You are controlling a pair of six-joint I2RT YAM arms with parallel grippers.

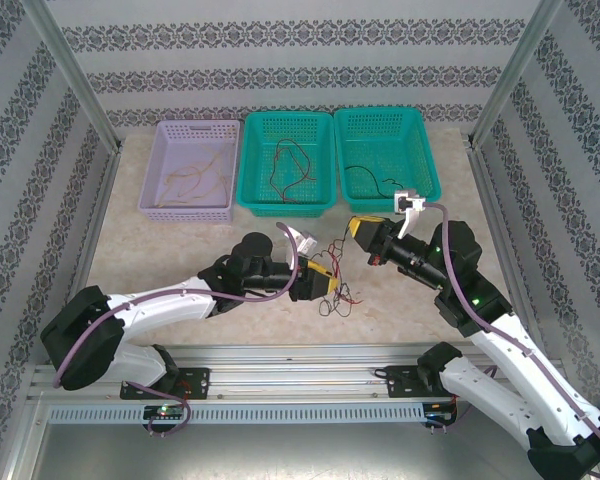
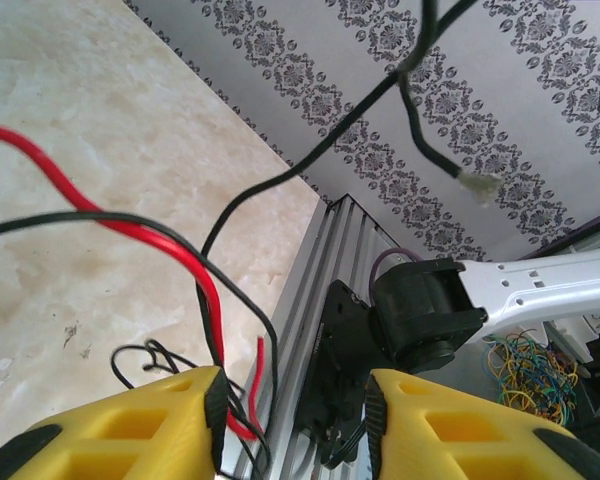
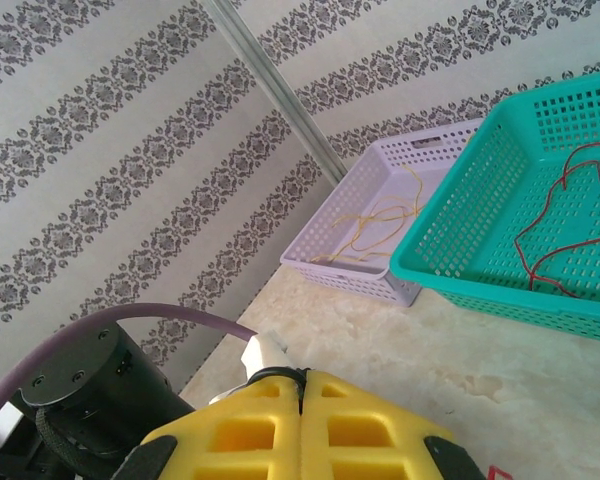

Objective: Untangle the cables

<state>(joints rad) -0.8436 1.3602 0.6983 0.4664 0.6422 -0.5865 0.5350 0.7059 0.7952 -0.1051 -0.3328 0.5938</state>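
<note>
At the left gripper (image 2: 295, 430): looks released, yellow jaws well apart, with red and black strands of the cables (image 1: 336, 291) passing just beside one jaw's inner face. At the right gripper (image 3: 300, 420): sits clenched, yellow jaws pressed flat together, no telling whether on a strand. Between the two, a black cable (image 2: 325, 140) climbing from the tangle toward the right gripper, one bare end dangling off it. Tangle near the middle of the table (image 1: 160, 265), closer to its near edge, just beside the left gripper. Along the far edge, three baskets side by side: a lavender basket (image 1: 185, 212) toward the left corner with yellow-orange cables inside, a middle teal basket (image 1: 285, 207) with red and black ones, a right teal basket (image 1: 365, 204) with a black one. Low reach by the left arm (image 1: 170, 298) from the near left corner, forearm almost level, wrist pointing right. Steeper rise by the right arm (image 1: 480, 320) from the near right corner, elbow bent, wrist aimed left, gripper raised just beyond the tangle. Mauve hose (image 3: 150, 310) arching behind the right gripper
</note>
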